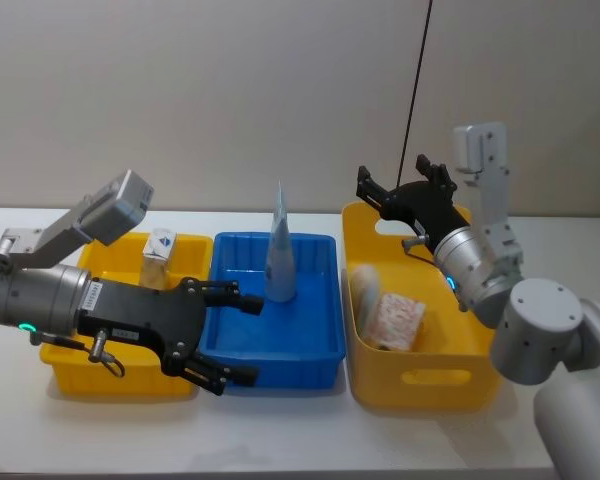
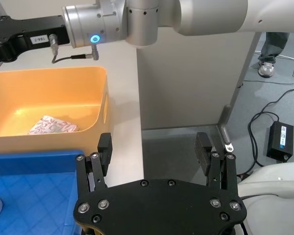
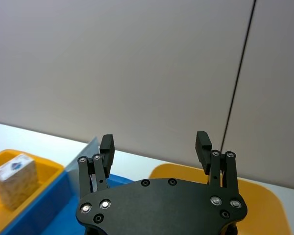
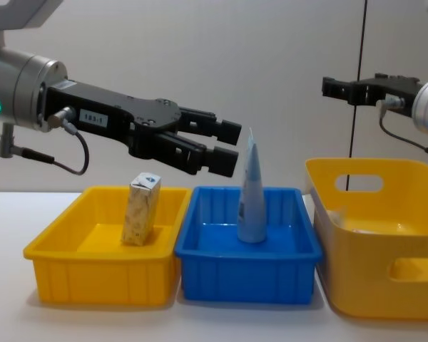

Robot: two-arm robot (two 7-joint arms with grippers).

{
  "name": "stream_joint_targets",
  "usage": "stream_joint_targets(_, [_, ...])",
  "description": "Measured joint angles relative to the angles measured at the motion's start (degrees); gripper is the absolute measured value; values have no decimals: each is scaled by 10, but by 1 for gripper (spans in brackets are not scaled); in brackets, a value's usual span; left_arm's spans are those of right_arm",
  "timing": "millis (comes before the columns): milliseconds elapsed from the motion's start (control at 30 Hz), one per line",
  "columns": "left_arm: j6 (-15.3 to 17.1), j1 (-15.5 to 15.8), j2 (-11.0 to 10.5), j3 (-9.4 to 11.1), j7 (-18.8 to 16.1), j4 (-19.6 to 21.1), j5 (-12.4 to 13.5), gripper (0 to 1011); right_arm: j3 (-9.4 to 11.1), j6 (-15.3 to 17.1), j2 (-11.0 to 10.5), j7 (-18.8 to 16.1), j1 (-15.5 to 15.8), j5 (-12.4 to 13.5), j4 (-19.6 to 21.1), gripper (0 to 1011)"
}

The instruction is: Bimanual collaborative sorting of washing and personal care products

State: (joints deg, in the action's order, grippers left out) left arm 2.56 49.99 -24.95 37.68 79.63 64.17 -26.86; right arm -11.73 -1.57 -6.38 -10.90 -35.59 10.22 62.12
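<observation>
Four products sit in three containers lined up on the white counter (image 1: 280,430). One pale blue tube (image 4: 252,196) stands upright on its cap in the blue tray (image 4: 248,274), its tapered end pointing up. Beside it, in the low yellow tray (image 4: 100,269) on the robot's left, a small cream carton (image 4: 141,210) with a blue mark on top stands upright near the back wall. In the deeper yellow bin (image 1: 420,375) on the robot's right, a white carton with a red leafy pattern (image 1: 398,322) leans tilted against the inside, beside a white item.

Above the front part of the blue tray and the seam with the low yellow tray hangs the left pincer (image 1: 230,335), its fingers spread apart and holding nothing; in the chest view it sits about level with the tube's tip and just beside it, not touching. Over the back rim of the deep bin hovers the right pincer (image 1: 405,190), raised well clear of the carton below, its fingers likewise apart and empty.
</observation>
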Motion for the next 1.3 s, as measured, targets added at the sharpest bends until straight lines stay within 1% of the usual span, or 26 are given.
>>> stream_joint_targets(133, [0, 0, 0, 0, 0, 0, 0, 1001, -1, 13, -14, -34, 14, 15, 32, 1000])
stream_joint_targets(167, [0, 0, 0, 0, 0, 0, 0, 1001, -1, 13, -14, -34, 14, 15, 32, 1000])
stream_joint_targets(300, [0, 0, 0, 0, 0, 0, 0, 1001, -2, 30, -32, -73, 31, 32, 65, 1000])
stream_joint_targets(467, [0, 0, 0, 0, 0, 0, 0, 1001, -3, 47, -53, -109, 50, 50, 98, 1000])
stream_joint_targets(500, [0, 0, 0, 0, 0, 0, 0, 1001, -3, 53, -61, -122, 57, 56, 109, 1000])
stream_joint_targets(533, [0, 0, 0, 0, 0, 0, 0, 1001, -3, 55, -63, -128, 60, 58, 113, 1000])
stream_joint_targets(567, [0, 0, 0, 0, 0, 0, 0, 1001, -2, 58, -69, -135, 65, 62, 121, 1000])
stream_joint_targets(600, [0, 0, 0, 0, 0, 0, 0, 1001, -2, 65, -78, -149, 75, 68, 133, 1000])
stream_joint_targets(633, [0, 0, 0, 0, 0, 0, 0, 1001, -2, 68, -82, -155, 80, 71, 138, 1000])
stream_joint_targets(667, [0, 0, 0, 0, 0, 0, 0, 1001, -1, 74, -93, -167, 90, 77, 151, 1000])
stream_joint_targets(700, [0, 0, 0, 0, 0, 0, 0, 1001, 0, 76, -97, -173, 93, 80, 155, 1000])
stream_joint_targets(767, [0, 0, 0, 0, 0, 0, 0, 1001, 1, 83, -113, -190, 111, 88, 173, 1000])
stream_joint_targets(800, [0, 0, 0, 0, 0, 0, 0, 1001, 1, 83, -113, -190, 111, 88, 173, 1000])
stream_joint_targets(867, [0, 0, 0, 0, 0, 0, 0, 1001, 4, 92, -129, -209, 129, 98, 190, 1000])
stream_joint_targets(900, [0, 0, 0, 0, 0, 0, 0, 1001, 4, 92, -129, -209, 129, 98, 190, 1000])
stream_joint_targets(967, [0, 0, 0, 0, 0, 0, 0, 1001, 6, 98, -143, -226, 143, 107, 202, 1000])
stream_joint_targets(1000, [0, 0, 0, 0, 0, 0, 0, 1001, 6, 98, -143, -226, 143, 107, 202, 1000])
stream_joint_targets(1100, [0, 0, 0, 0, 0, 0, 0, 1001, 7, 101, -156, -244, 153, 116, 208, 1000])
stream_joint_targets(1300, [0, 0, 0, 0, 0, 0, 0, 1001, 8, 101, -166, -259, 156, 125, 207, 1000])
